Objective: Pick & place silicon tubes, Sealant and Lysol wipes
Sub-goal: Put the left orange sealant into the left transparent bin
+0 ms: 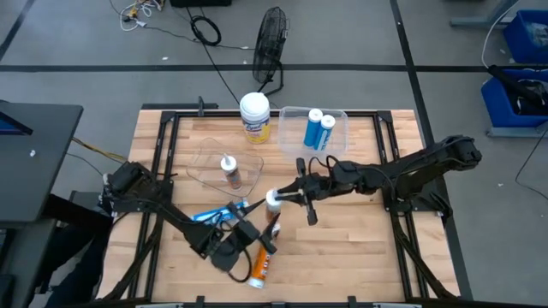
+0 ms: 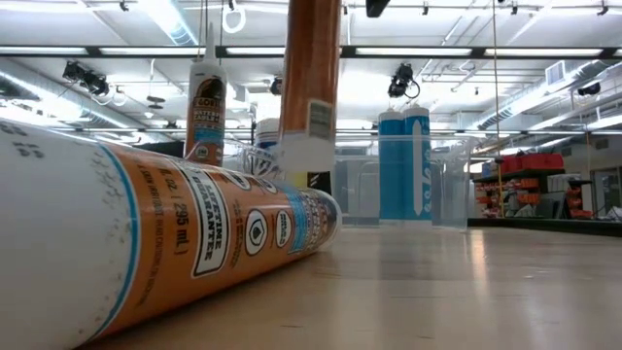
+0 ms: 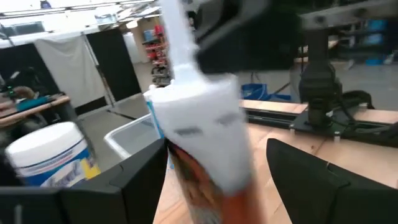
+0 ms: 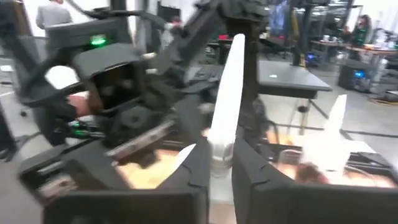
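Black fan (image 1: 272, 43) on floor beyond table (image 1: 360, 257); blue bins (image 1: 522, 60) far right.

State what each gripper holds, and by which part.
Only the right holds an upright orange cartridge: right gripper pinches its white nozzle, left gripper is open around its body.

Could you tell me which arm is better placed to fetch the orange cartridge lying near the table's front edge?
Left, probably. The left gripper sits right beside the lying orange cartridge, while the right gripper is shut on the nozzle of the upright orange cartridge, farther back.
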